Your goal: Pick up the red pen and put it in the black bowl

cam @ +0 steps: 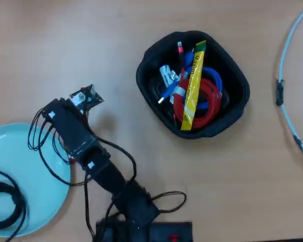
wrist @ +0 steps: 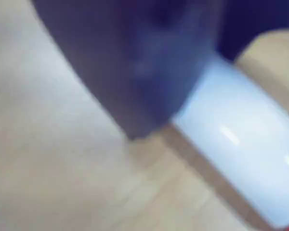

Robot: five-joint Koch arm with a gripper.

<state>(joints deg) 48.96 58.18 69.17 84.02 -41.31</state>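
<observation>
The step in hand appears to be the pick-up of the red pen (wrist: 241,139). In the wrist view the white barrel lies on the desk (wrist: 62,159), just beside a dark blurred jaw of the gripper (wrist: 149,130), with a sliver of red at the bottom right corner of that view. Whether the jaws stand apart or closed, and whether they touch the barrel, cannot be told. In the overhead view the arm hides the pen; the arm reaches toward the left half of the desk (cam: 91,40).

The black bowl (cam: 144,75) stands right of centre, toward the far edge, well apart from the arm. It already holds coiled cables and a yellow packet (cam: 192,88).

Next move, as judged: secure the barrel, lift, and carry rightward to the bowl.

The surface is light wood. A light blue plate (cam: 20,166) sits at the near left edge.
</observation>
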